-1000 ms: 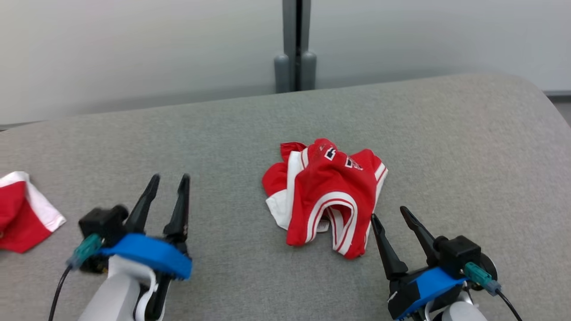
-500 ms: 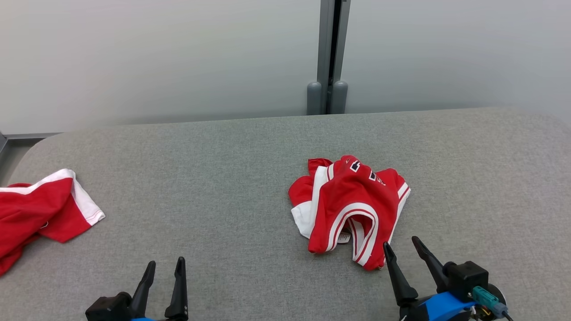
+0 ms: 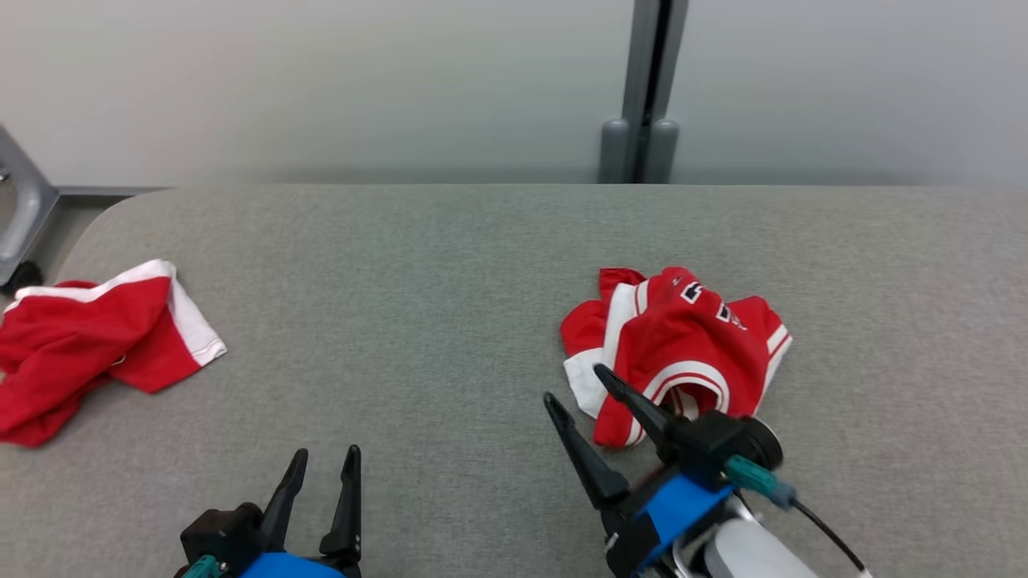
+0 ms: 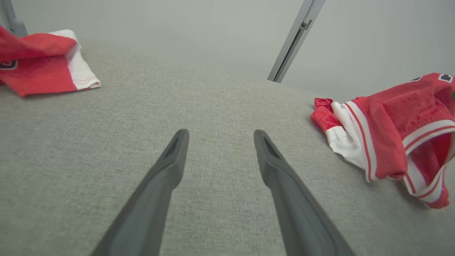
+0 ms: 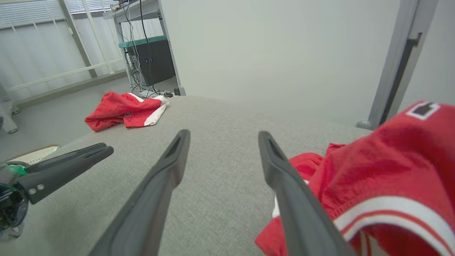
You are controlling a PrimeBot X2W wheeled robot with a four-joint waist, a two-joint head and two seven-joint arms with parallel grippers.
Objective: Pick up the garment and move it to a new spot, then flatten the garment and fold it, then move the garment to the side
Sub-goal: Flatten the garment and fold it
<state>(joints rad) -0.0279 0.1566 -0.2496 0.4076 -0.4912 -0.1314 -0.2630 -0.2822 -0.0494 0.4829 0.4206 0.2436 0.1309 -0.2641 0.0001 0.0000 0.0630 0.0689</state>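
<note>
The garment is a crumpled red jersey with white trim, lying right of centre on the grey fabric surface. My right gripper stands open at the garment's near left edge, its right finger in front of the cloth, with nothing between the fingers. In the right wrist view the right gripper points past the garment, which lies just to the right of its fingers. My left gripper is open and empty at the bottom left, well clear of the garment. From the left wrist, the left gripper faces bare fabric, the garment off to the right.
A second red and white garment lies bunched at the surface's far left edge. A grey post stands against the wall behind. A metal frame leg shows at the left. In the right wrist view my left gripper sits at the left.
The head camera has shifted, so the whole scene has slid right. My right gripper has swung from the garment's near right corner to its near left edge. The left gripper sits lower in view.
</note>
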